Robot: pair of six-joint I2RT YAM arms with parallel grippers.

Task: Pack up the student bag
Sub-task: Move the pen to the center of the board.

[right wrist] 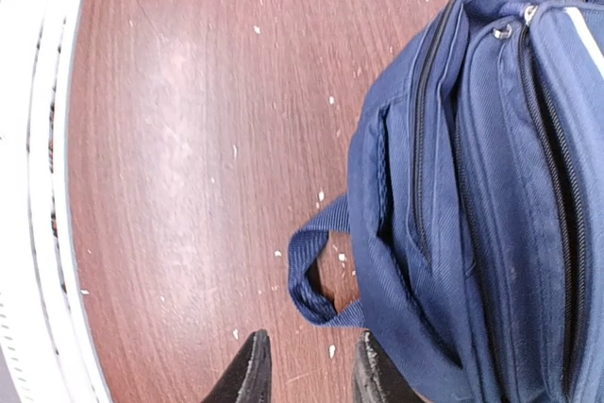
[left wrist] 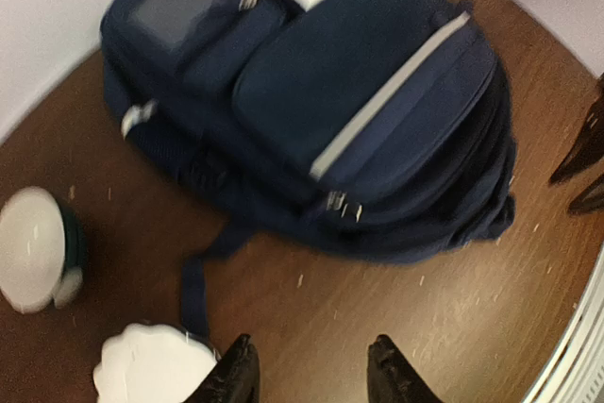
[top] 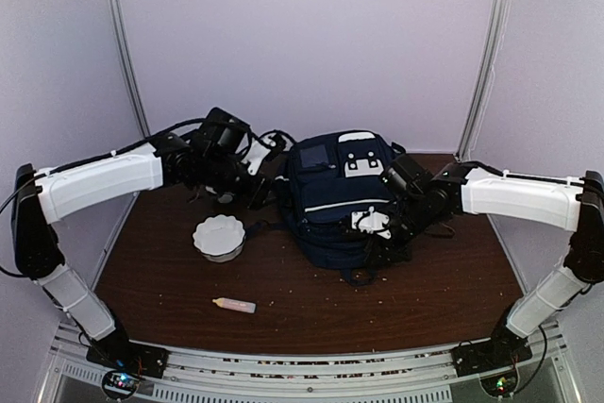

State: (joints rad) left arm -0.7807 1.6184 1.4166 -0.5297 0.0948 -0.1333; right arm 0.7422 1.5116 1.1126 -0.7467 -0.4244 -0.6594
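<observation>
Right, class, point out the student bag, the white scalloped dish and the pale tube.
student bag (top: 326, 224), top external view, navy front pocket below the white stripe.
white scalloped dish (top: 219, 235), top external view, bare centre of its inside.
pale tube (top: 234, 305), top external view, middle of its body.
</observation>
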